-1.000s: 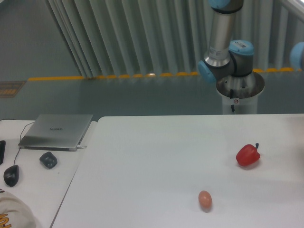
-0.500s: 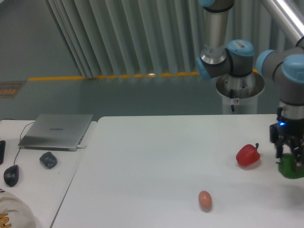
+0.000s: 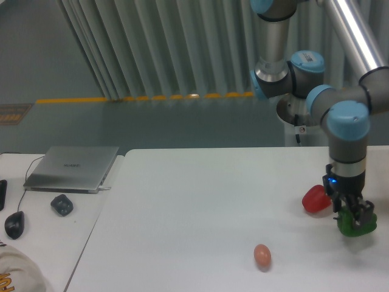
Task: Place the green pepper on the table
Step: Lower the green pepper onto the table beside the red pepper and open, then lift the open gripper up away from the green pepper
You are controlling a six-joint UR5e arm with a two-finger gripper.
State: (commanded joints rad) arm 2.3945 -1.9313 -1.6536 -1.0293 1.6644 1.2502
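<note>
Camera view: within the last second the arm was brought into the scene from the right, and the gripper (image 3: pixel 353 214) was lowered and shifted leftward compared with half a second before. The green pepper (image 3: pixel 354 225) was held clamped between the fingers, just beside the red pepper (image 3: pixel 316 199) on its right. It was carried low over the counter (image 3: pixel 200 213); whether it already touched the surface could not be told. The egg (image 3: pixel 262 255) was left unmoved, well apart. The placing was judged nearly done, with only the lowering and release remaining.
</note>
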